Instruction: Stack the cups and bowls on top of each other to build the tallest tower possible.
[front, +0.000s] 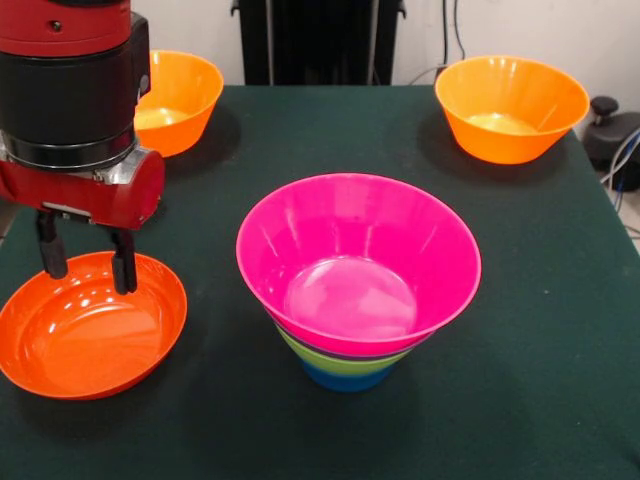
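The tower stands mid-table: a large pink bowl (352, 250) on top, a thin purple rim (300, 340) under it, then a lime green bowl (340, 361) and a small blue base (347, 378). A wide orange bowl (85, 340) lies at the near left. My gripper (88, 278) hangs open over that bowl's far rim. One finger (125, 270) is over the bowl's inside and the other is over the rim. I cannot tell if they touch it. Two large yellow-orange bowls sit at the far left (185, 95) and the far right (510, 105). No cups and no small ridged green bowl show.
The dark green table (530, 340) ends at the right edge, where a black device with cables (612, 130) stands off the table. The black pedestal (320, 40) is at the far side. The arm's red and black body fills the upper left.
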